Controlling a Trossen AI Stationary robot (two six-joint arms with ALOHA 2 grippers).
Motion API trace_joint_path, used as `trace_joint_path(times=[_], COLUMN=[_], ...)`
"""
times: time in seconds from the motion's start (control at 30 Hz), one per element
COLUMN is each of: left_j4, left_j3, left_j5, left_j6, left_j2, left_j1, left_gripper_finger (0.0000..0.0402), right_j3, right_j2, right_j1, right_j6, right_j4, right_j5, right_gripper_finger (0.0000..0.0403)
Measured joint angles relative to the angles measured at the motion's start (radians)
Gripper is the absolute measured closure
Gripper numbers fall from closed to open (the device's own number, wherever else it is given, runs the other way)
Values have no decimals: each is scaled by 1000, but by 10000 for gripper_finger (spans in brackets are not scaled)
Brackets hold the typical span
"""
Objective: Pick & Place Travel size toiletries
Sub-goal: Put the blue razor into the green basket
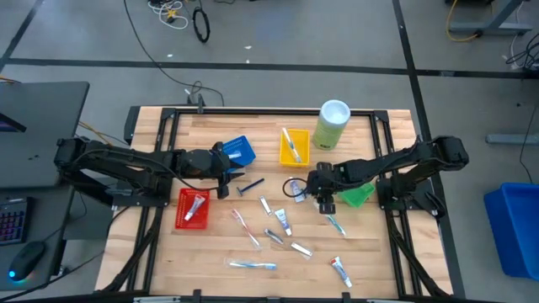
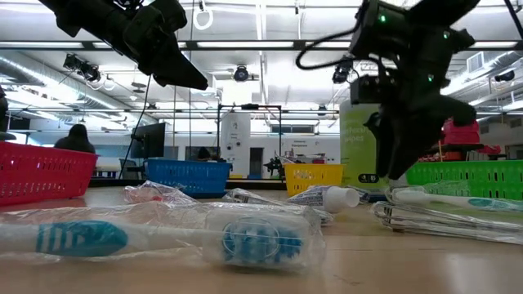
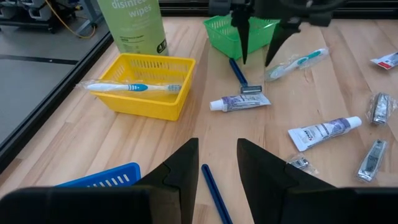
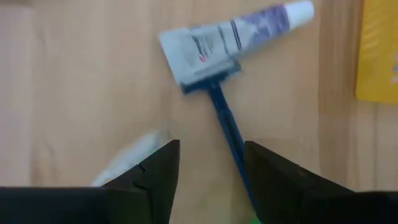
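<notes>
Risk of a missed or skewed grasp: right gripper (image 4: pixel 207 163), jaws open and empty, hangs over razor (image 4: pixel 222 118) whose head touches tube (image 4: pixel 233 34) beside yellow tray (image 4: pixel 377 50); left gripper (image 3: pixel 217 163) open, idle.

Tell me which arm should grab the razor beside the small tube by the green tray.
Right. The right gripper, open, hovers over that razor, handle between its fingers; the left gripper sits farther off by the blue tray.
</notes>
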State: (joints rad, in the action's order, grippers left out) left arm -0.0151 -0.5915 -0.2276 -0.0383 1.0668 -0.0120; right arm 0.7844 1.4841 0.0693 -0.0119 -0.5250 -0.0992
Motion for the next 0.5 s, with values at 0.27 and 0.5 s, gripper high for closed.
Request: trace_joint_path(times=[0.27,0.5], left_j4=[0,0], left_j3=[0,0], left_j5=[0,-1], left_j6=[0,0], left_j2=[0,0], left_j1=[0,0], left_gripper_finger=[283,283], right_j3=[-100,-136], right_j2=[0,0], right_j1=[-38,-60], right_j6=[-5,3], right_j4=[193,194], right_j5=[-28,-26], right_gripper_finger=[232,241])
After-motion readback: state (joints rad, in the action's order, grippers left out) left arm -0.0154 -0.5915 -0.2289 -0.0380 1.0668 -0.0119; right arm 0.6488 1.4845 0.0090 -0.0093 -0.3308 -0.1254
